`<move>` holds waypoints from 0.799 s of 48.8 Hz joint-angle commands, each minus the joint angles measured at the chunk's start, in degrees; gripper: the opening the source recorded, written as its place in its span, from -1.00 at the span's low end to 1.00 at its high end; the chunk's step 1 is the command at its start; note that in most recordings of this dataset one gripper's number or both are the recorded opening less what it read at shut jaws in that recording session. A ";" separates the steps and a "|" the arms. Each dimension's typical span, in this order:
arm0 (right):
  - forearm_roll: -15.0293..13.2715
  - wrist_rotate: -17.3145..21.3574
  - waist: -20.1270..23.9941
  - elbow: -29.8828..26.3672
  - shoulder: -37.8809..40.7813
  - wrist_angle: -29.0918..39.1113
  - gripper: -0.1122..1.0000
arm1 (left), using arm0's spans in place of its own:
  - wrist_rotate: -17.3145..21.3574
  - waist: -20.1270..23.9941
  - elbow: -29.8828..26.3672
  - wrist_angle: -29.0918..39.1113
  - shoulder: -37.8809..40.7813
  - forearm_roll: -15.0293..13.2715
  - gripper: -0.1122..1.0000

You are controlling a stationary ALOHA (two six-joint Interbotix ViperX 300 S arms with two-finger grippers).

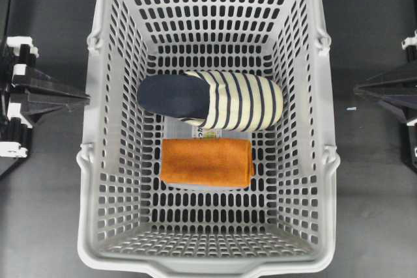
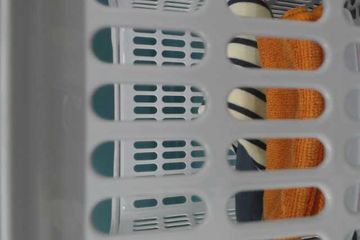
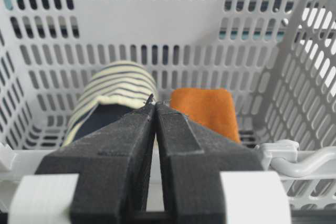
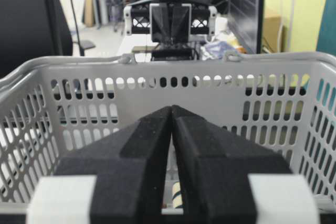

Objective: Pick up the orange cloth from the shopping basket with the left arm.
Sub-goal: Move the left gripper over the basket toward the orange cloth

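Note:
The orange cloth (image 1: 207,162) lies flat on the floor of the grey shopping basket (image 1: 91,135), just in front of a navy and cream striped slipper (image 1: 212,99). From the left wrist view the orange cloth (image 3: 206,109) sits beyond the basket rim (image 3: 294,162), right of the slipper (image 3: 113,90). My left gripper (image 3: 154,102) is shut and empty, outside the basket's left wall, with its tip (image 1: 83,99) by the rim. My right gripper (image 4: 171,109) is also shut with nothing in it, outside the right wall (image 1: 360,88). Through the wall slots of the table-level view the cloth (image 2: 292,105) shows.
A pale packet (image 1: 207,133) peeks out between slipper and cloth. The basket's tall slotted walls (image 1: 296,50) surround both items. Dark table surface (image 1: 45,213) flanks the basket on both sides. A basket handle clip (image 3: 286,153) lies on the rim near my left gripper.

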 commanded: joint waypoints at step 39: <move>1.23 4.13 0.62 -2.55 -0.26 8.70 -0.79 | -3.69 -4.22 -42.63 49.57 28.92 2.46 -0.80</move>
